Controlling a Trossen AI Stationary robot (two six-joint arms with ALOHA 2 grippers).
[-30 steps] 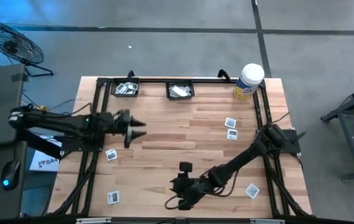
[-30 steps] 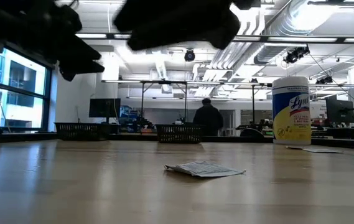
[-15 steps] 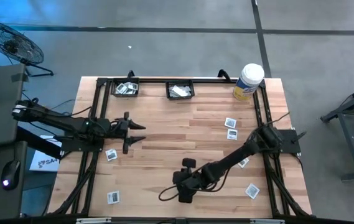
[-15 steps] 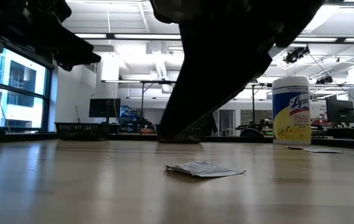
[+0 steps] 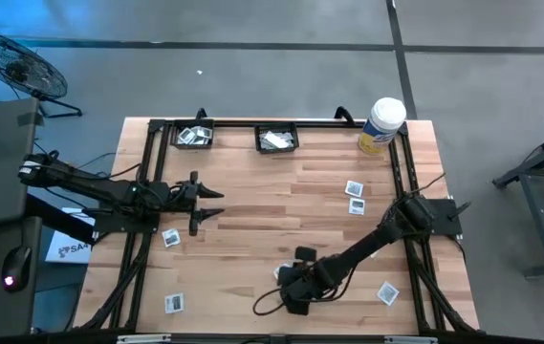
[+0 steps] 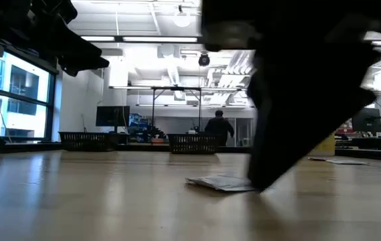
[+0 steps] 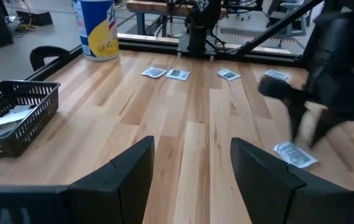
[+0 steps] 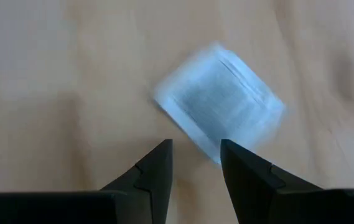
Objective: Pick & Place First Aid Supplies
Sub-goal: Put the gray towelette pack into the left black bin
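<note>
The first aid supplies are small flat white packets scattered over the wooden table. One packet lies flat near the table's front middle. My right gripper hangs open just over it, tipped steeply down, its fingertips by the packet's near edge. Whether they touch it does not show. My left gripper stands open at the left side, roughly level and pointing toward the table's right edge, with nothing between its fingers.
More packets lie at the right and at the left. Two black mesh baskets with packets inside stand at the far edge. A white tub with a yellow label stands far right.
My right gripper has come down to the table beside the front-middle packet, shifting a little toward the right edge and tipping steeply downward. My left gripper has rolled a little and then kept still. The packet has shifted slightly toward the right.
</note>
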